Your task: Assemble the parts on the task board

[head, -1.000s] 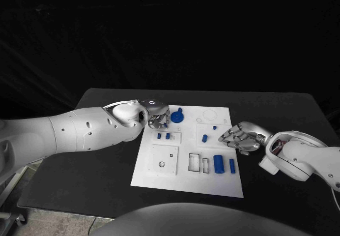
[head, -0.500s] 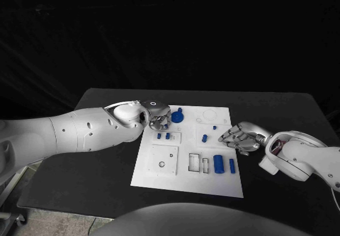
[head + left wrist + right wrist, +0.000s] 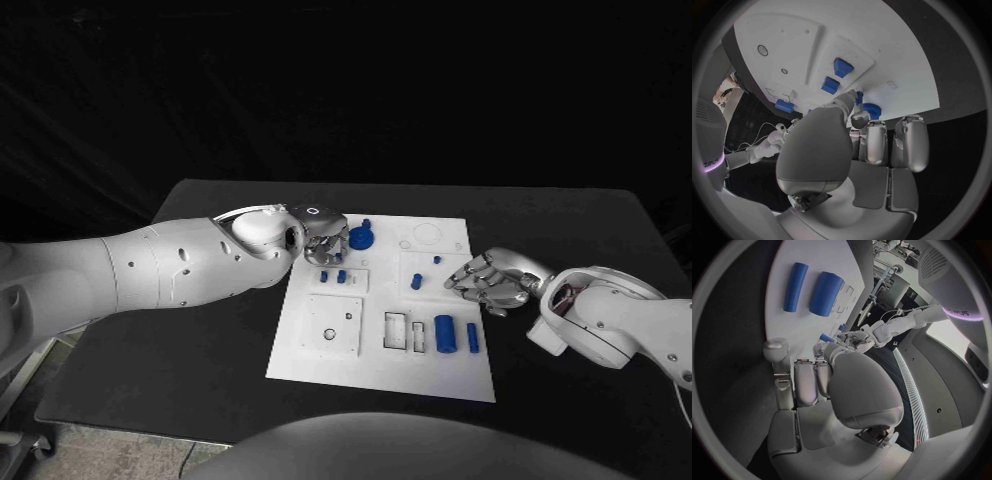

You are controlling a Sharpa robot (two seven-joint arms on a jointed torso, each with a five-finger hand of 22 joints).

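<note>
Reaching in from the far-left corner of the task board point(image 3: 378, 345), the left robot hand point(image 3: 320, 238) sits right beside the round blue part point(image 3: 361, 238) with its short upright stem, and that closeness is what the next move seems to turn on. In the left wrist view the thumb and a fingertip close on a small blue peg, with the round part beyond them; whether the left robot hand actually pinches the piece or only rests against it I cannot tell. The round part lies just to the inner side of that robot hand, toward the middle of the board's far edge, so the left robot hand is plainly the nearer one. Just below it, toward the robot, 2 small blue blocks point(image 3: 332, 276) stand side by side. The right robot hand point(image 3: 488, 281) hovers at the board's right edge with its fingers curled loosely and nothing visible between them. A small blue peg point(image 3: 415, 281) stands near its fingertips, on the board side. Nearer the robot, 1 thick blue cylinder point(image 3: 446, 332) and 1 thin blue cylinder point(image 3: 472, 337) lie beside each other, long axes running from near edge to far edge; they are closer to the right robot hand. The board rests on the black tabletop point(image 3: 188, 370).
</note>
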